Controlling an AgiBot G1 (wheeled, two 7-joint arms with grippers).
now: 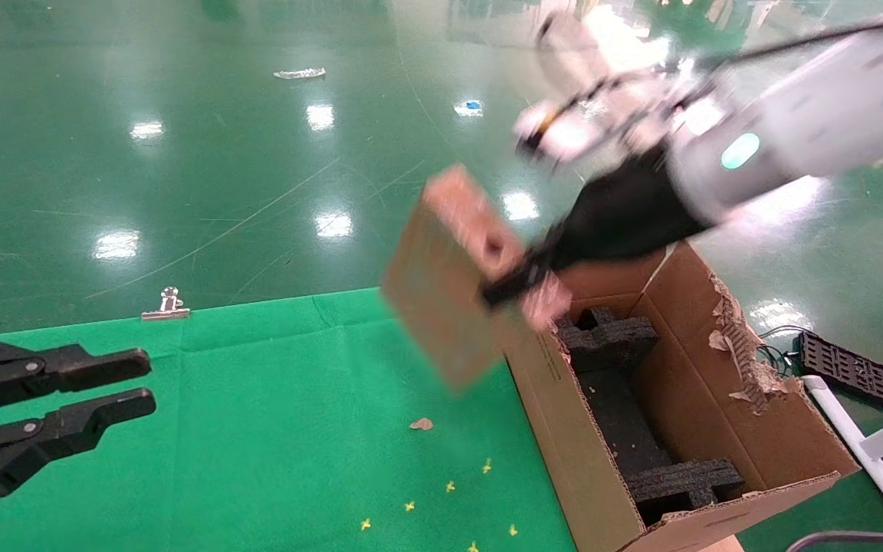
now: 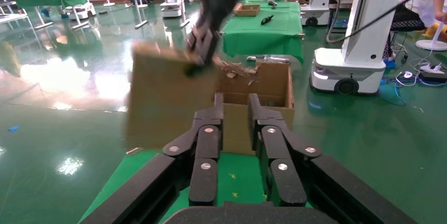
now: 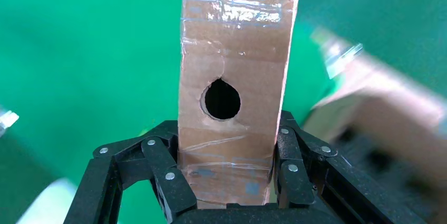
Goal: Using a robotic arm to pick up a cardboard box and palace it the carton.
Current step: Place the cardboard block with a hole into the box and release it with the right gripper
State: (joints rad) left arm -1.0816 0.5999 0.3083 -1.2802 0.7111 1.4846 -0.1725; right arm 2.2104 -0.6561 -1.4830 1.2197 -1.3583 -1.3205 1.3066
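Aloft above the green counter [image 1: 273, 429], the slim cardboard box [image 1: 449, 276] hangs in our right tool [image 1: 522, 280], whose fingers [image 3: 287, 166] are clamped against both broad sides of the box, just below the round hole [image 3: 221, 99] in its taped face. We see the box tilted, its lower corner just beside the near-left wall of the large carton [image 1: 564, 429] and not yet inside it. The robotic arm [image 1: 794, 115] reaches down toward the carton from the far right, its black wrist directly above the carton's back edge.

The carton stands open on the counter's right end, with black foam inserts [image 1: 618, 337] along its floor and a torn flap [image 1: 740, 345] on the side away from the box.

Well left of the carton, our left tool [image 1: 116, 383] sits high over the counter, its two fingers parted with a gap between them and nothing held. From its wrist view we look across to the carton [image 2: 269, 84] with the held box [image 2: 163, 100] in front of it.

A metal binder clip [image 1: 168, 304] lies at the counter's far edge, left of the carton, and a small cardboard scrap [image 1: 421, 423] rests on the cloth between the left tool and the carton.
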